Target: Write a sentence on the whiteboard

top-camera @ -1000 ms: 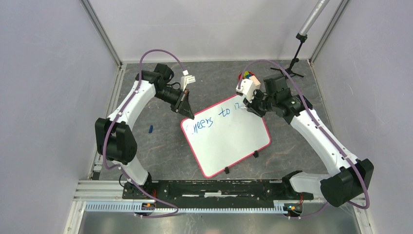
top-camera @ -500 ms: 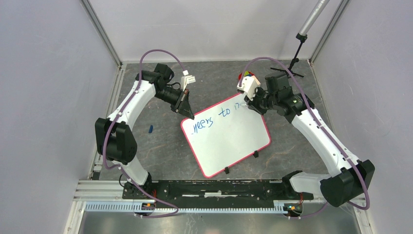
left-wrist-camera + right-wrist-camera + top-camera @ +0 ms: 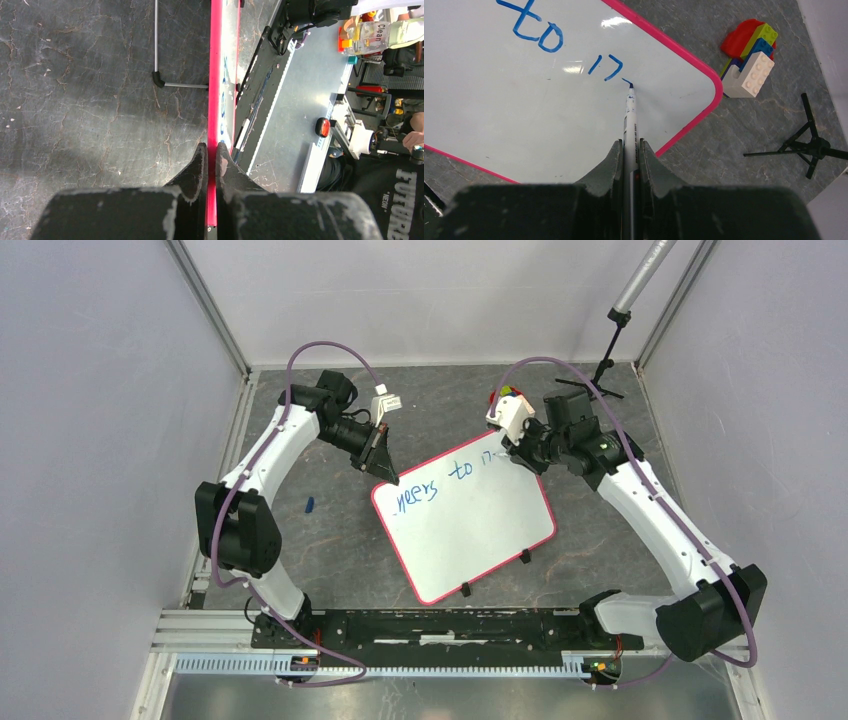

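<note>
right wrist view shows the right gripper (image 3: 631, 146) squeezing a marker (image 3: 629, 107), its tip on the whiteboard (image 3: 499, 110) by the sentence (image 3: 527, 20). left gripper (image 3: 211, 149) is clamped on the whiteboard's edge.

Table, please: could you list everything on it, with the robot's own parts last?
Table: 1, dark grey, under everything.
Whiteboard: 1, white with pink rim, centre, set askew.
Lettering: 1 unfinished line, blue, along the board's far edge.
Clips: 2 seen, black, board's near edge.
Marker: 1, white with blue tip, tip at the last stroke.
Bricks: 1 stack, red, green, blue, white, beyond the board's far right corner.
Blue bit: 1, blue, left of the board.
Tripod: 1, black, far right corner.
Arms: 2, white and black, based at the near edge.
Left end effector: black, shut on the board's rim.
Right end effector: black, shut on the marker.
</note>
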Controlling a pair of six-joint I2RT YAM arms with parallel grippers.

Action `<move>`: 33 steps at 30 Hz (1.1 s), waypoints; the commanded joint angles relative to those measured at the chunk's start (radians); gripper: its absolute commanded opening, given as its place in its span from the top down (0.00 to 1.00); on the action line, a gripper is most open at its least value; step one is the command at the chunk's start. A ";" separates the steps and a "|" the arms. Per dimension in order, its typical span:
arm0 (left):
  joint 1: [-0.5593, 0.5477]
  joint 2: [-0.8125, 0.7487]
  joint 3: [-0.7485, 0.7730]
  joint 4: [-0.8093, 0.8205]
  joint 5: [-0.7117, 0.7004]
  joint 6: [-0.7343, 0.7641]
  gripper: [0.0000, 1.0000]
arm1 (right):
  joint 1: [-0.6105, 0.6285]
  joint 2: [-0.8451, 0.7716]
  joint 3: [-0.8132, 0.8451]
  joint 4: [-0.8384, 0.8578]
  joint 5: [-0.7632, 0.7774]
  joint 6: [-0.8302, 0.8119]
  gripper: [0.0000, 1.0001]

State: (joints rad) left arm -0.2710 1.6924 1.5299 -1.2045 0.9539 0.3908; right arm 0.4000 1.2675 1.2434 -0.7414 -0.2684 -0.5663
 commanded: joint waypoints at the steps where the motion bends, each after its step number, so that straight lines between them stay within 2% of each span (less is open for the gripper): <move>1: -0.004 -0.007 0.008 0.006 -0.003 0.035 0.98 | -0.017 0.003 0.023 0.024 0.024 -0.024 1.00; 24: -0.004 -0.005 0.009 0.006 -0.005 0.037 0.98 | -0.016 0.047 0.082 0.034 -0.060 -0.004 1.00; 33: -0.004 -0.007 0.007 0.006 -0.006 0.037 0.98 | -0.012 0.018 0.016 0.020 -0.062 -0.011 1.00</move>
State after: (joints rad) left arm -0.2710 1.6924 1.5299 -1.2041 0.9508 0.3908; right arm 0.3843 1.3094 1.2854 -0.7349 -0.3134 -0.5747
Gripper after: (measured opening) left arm 0.056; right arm 0.164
